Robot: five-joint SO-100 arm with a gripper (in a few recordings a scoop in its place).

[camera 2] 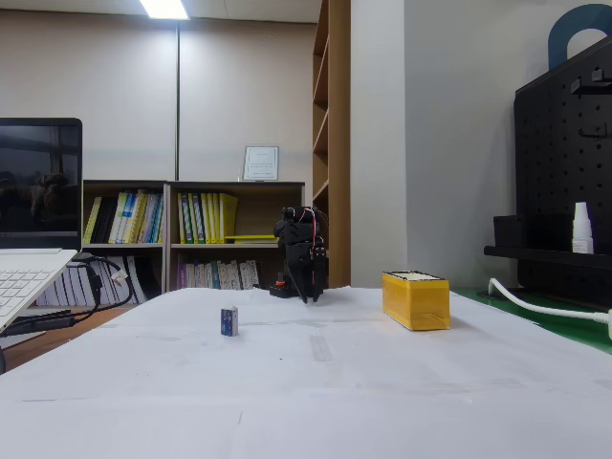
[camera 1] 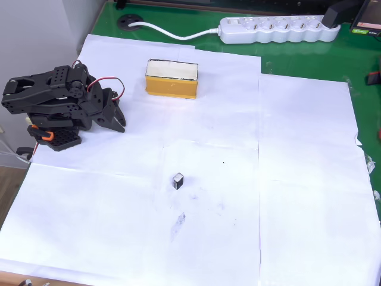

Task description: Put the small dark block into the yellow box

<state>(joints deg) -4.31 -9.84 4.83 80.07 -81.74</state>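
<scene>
The small dark block [camera 1: 177, 180] lies alone on the white paper near the middle of the overhead view; the fixed view shows the block [camera 2: 229, 320] standing left of centre. The yellow box [camera 1: 172, 78] sits at the upper middle with its cream inside up, and appears at the right as the box [camera 2: 416, 299] in the fixed view. My black gripper [camera 1: 119, 124] is folded back at the left, far from both, fingers together and holding nothing. In the fixed view the gripper [camera 2: 308, 292] points down at the table's far end.
White paper sheets [camera 1: 297, 179] cover a green table. A white power strip [camera 1: 277, 28] with its cable lies along the far edge. A laptop [camera 2: 33, 229] stands at the left in the fixed view, a black pegboard [camera 2: 564, 182] at the right.
</scene>
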